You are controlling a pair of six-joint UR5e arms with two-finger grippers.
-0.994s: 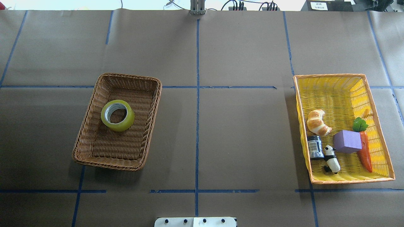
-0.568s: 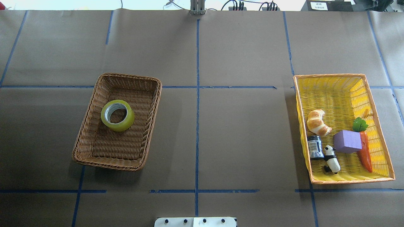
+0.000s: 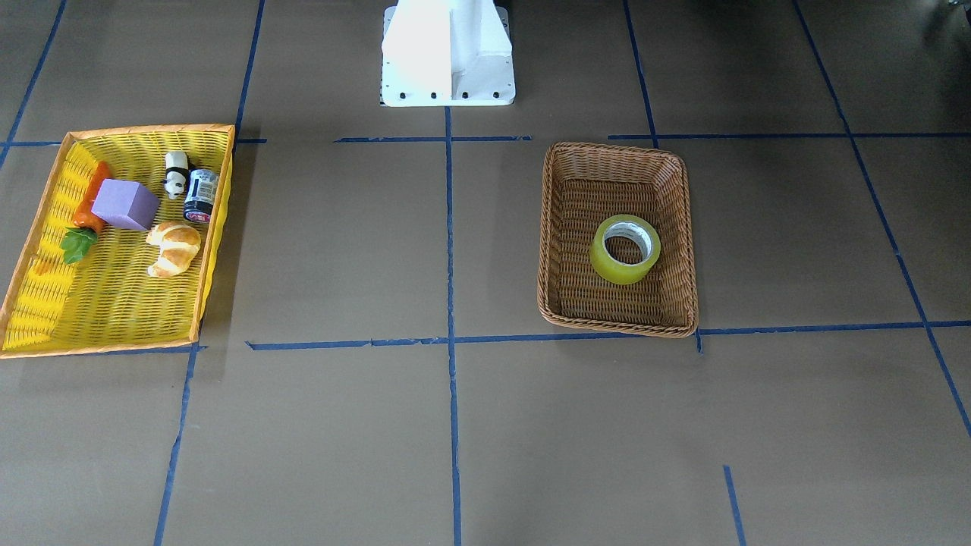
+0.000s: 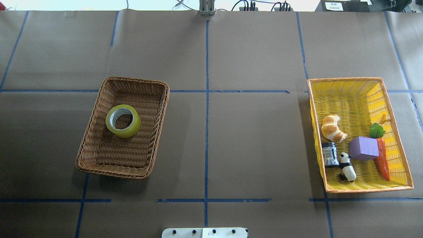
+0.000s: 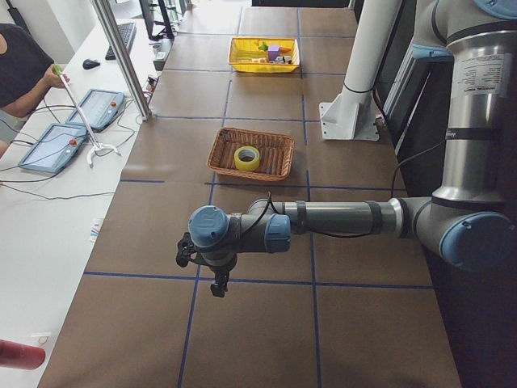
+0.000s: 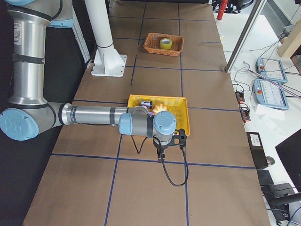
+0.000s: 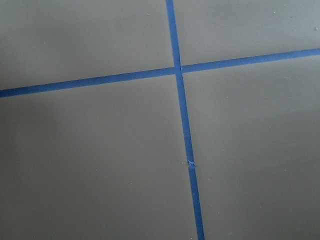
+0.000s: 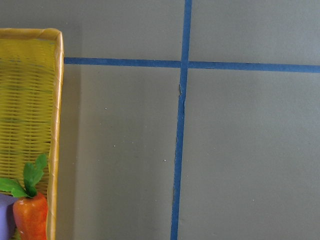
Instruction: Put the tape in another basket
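Observation:
The tape (image 4: 123,121), a yellow translucent roll with a grey-white core, lies flat inside the brown wicker basket (image 4: 88,138) on the table's left half. It also shows in the front-facing view (image 3: 625,249) inside that basket (image 3: 614,149). Neither gripper shows in the overhead or front-facing views. The left gripper (image 5: 215,284) hangs over bare table, well short of the basket and the tape (image 5: 247,158). The right gripper (image 6: 161,156) hangs just beyond the yellow basket (image 6: 141,99). I cannot tell whether either is open or shut.
The shallow yellow basket (image 4: 347,86) at the right holds a croissant (image 4: 333,129), a purple block (image 4: 363,148), a carrot (image 4: 383,162), a panda figure (image 4: 347,167) and a small dark jar (image 4: 329,154). The right wrist view shows its corner (image 8: 55,100) and the carrot (image 8: 31,217). An operator sits at the far side (image 5: 20,69).

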